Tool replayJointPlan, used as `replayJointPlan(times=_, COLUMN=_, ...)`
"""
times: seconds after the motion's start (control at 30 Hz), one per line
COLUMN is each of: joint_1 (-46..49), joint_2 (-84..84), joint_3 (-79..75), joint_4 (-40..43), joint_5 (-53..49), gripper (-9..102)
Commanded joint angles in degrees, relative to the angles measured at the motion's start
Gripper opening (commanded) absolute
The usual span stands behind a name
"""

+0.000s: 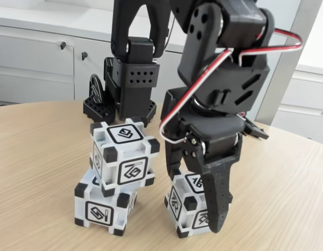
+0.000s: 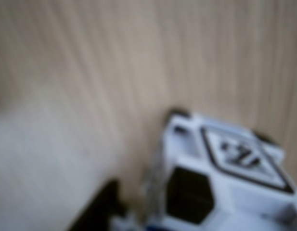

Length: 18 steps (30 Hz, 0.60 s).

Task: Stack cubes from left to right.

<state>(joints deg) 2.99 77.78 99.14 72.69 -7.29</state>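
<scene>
Three cubes sit on the wooden tabletop point(image 1: 41, 157): the top cube point(image 1: 124, 152) rests skewed on the bottom cube point(image 1: 104, 204), and the third cube point(image 1: 190, 204) stands just right of them, between the fingers of the gripper point(image 1: 195, 209), which is open around it. White cabinets point(image 1: 41, 57) stand behind

In the fixed view the arm point(image 1: 203, 63) is cut off by the top edge, and its fingers point(image 1: 219, 193) cover part of the lower-right cube point(image 1: 185, 201). The wrist view is blurred throughout; a cube point(image 2: 225, 178) runs off the lower right, its glyph unreadable, on a soft tabletop point(image 2: 90, 72).
</scene>
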Motion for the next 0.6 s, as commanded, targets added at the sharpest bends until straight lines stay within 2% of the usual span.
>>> replayJointPlan(times=0.0, joint_1=0.4, joint_2=0.4, joint_3=-1.5, joint_4=-0.3, joint_5=0.5, gripper=32)
replayJointPlan(times=0.33, joint_1=1.3, joint_2=0.3, joint_3=-1.4, joint_4=-2.1, joint_5=4.7, gripper=19)
replayJointPlan(times=0.57, joint_1=0.6, joint_2=1.4, joint_3=-1.5, joint_4=-1.8, joint_5=5.8, gripper=16)
